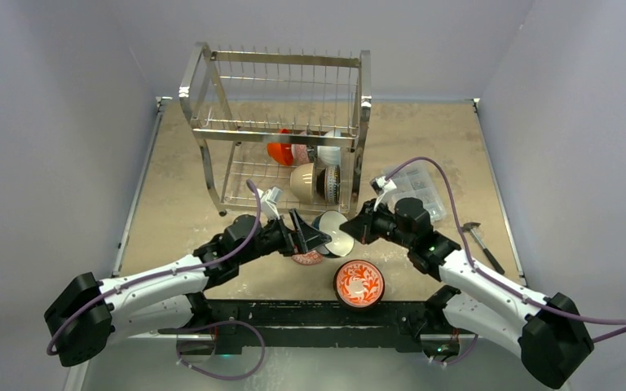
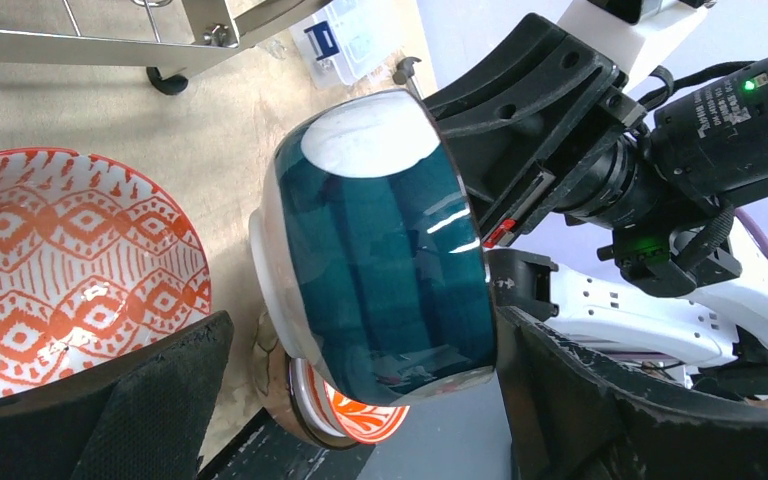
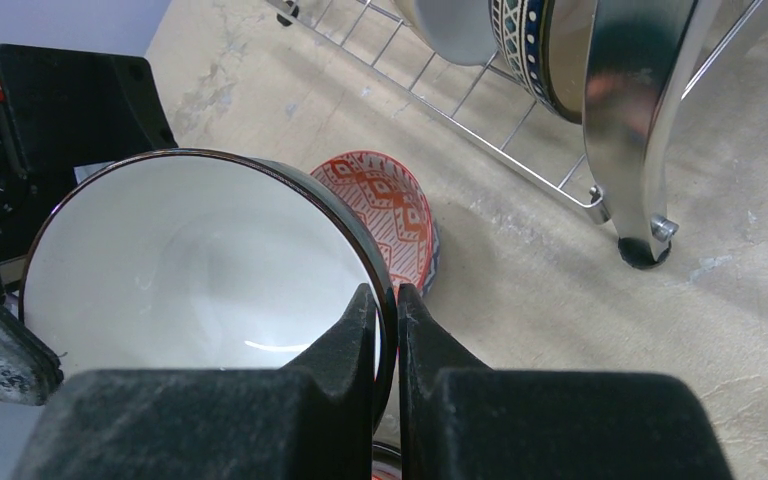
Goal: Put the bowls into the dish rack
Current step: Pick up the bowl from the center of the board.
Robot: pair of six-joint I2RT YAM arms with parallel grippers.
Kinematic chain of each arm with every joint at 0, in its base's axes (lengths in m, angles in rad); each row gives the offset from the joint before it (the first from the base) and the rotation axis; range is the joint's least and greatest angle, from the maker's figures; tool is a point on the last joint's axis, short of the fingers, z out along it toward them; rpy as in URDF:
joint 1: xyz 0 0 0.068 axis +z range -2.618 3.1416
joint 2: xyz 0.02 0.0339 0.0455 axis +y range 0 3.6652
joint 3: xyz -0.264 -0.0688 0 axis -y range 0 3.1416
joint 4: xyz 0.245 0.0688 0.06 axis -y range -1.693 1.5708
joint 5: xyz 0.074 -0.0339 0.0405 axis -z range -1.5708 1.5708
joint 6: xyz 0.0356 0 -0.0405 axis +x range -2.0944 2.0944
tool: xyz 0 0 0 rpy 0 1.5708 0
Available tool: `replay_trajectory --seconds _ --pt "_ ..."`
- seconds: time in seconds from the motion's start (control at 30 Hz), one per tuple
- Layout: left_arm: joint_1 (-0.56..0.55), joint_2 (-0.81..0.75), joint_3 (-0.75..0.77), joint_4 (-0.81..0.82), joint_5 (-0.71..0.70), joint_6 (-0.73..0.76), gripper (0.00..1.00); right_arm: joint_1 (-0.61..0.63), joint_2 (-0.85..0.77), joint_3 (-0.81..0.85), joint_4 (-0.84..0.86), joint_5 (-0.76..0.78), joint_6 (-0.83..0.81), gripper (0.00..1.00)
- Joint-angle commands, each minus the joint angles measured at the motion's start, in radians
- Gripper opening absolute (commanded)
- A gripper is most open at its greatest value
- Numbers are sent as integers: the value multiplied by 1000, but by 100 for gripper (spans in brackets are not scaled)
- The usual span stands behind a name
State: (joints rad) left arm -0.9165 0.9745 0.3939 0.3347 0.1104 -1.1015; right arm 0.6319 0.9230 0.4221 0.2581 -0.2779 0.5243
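A bowl [image 1: 336, 234], teal outside and white inside, hangs on its side in front of the dish rack [image 1: 277, 130]. My right gripper [image 3: 387, 300] is shut on the bowl's dark rim [image 3: 385, 270]. My left gripper [image 2: 365, 330] is open, its fingers either side of this bowl [image 2: 380, 260], the left finger clearly apart from it. An orange diamond-patterned bowl [image 2: 50, 260] lies on the table under the left gripper. A red-and-white floral bowl [image 1: 359, 283] sits near the front edge. Several bowls stand in the rack's lower shelf, among them an orange-red one [image 1: 279, 152] and a tan one [image 1: 303, 181].
A clear plastic compartment box [image 1: 416, 189] lies right of the rack, behind my right arm. A small dark-handled tool [image 1: 481, 244] rests at the right. The rack's leg [image 3: 640, 120] stands close to the right gripper. Grey walls close in the table on both sides.
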Motion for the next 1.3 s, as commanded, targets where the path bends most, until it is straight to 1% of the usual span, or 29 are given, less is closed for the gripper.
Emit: replay_trajectory --seconds 0.0,0.13,0.3,0.43,0.73,0.87,0.9,0.97,1.0,1.03,1.07,1.13,1.17,1.2,1.27 --pt "5 11 -1 46 12 -17 96 -2 -5 74 75 -17 30 0" --pt "4 37 -10 75 24 -34 90 -3 22 96 68 -26 15 0" --pt "4 67 -21 128 26 -43 89 -3 30 101 73 -32 11 0" --pt "4 84 -18 170 39 -48 86 -3 27 99 71 -32 16 0" --pt "4 138 -37 299 88 -90 71 -3 32 98 71 -31 14 0" --pt "4 136 -40 300 93 -90 56 -2 24 97 69 -26 18 0" --pt "5 134 -38 292 90 -88 49 -3 24 96 68 -25 17 0" --pt "4 125 -36 270 75 -84 28 -3 25 98 65 -24 16 0" --pt "5 121 -36 262 70 -83 13 -2 26 100 62 -24 16 0" --pt "5 118 -36 253 65 -81 3 -3 29 104 58 -24 12 0" --pt "5 113 -36 243 60 -79 0 -3 30 107 53 -23 10 0" --pt "4 105 -36 230 51 -71 0 -2 29 110 48 -22 10 0" --pt "5 102 -35 221 46 -69 0 -3 27 109 49 -21 10 2" --pt "5 99 -35 215 42 -68 0 -3 25 107 50 -22 11 5" --pt "4 92 -35 206 39 -66 0 -3 21 106 53 -24 13 16"
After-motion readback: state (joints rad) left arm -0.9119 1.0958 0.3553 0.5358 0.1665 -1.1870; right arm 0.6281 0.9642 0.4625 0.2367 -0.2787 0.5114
